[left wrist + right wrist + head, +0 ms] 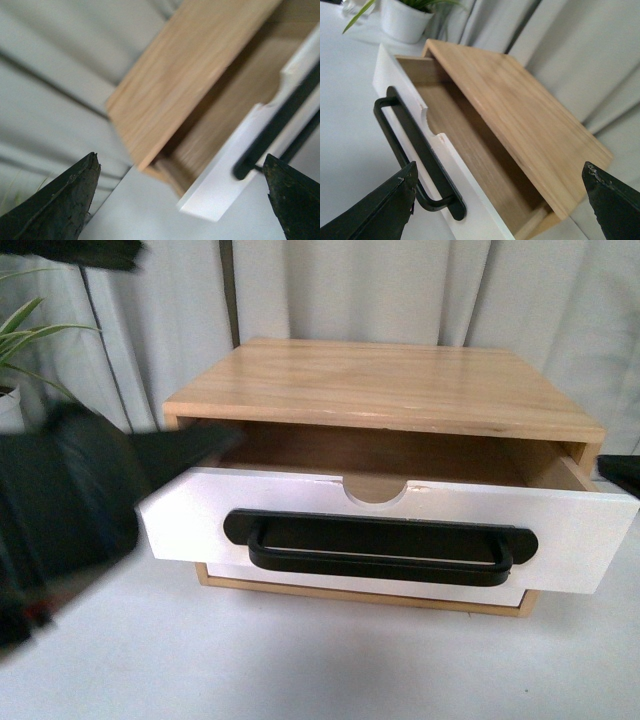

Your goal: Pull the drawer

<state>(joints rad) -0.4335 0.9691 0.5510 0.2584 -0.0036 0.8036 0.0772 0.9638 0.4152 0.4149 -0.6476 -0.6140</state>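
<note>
The drawer (pixel 580 530) stands partly pulled out of the wooden cabinet (pixel 390 385); its white front carries a long black bar handle (pixel 380 545) under a semicircular notch. My left arm is a blurred black mass at the left, its finger (pixel 195 445) reaching beside the drawer's left top corner. My left gripper (pixel 180 157) is open, with the drawer's corner (pixel 215 192) and the handle's end (pixel 265 137) ahead of it. My right gripper (pixel 500 165) is open too, looking over the drawer's right end (pixel 482 217) and handle (pixel 415 145), touching nothing.
A plain white drawer front (pixel 300 580) without a handle sits under the pulled one. A potted plant (pixel 15 340) stands at the far left, its white pot (pixel 405 20) behind the cabinet's left side. Grey curtains (pixel 350 290) hang behind. The tabletop (pixel 330 660) is white.
</note>
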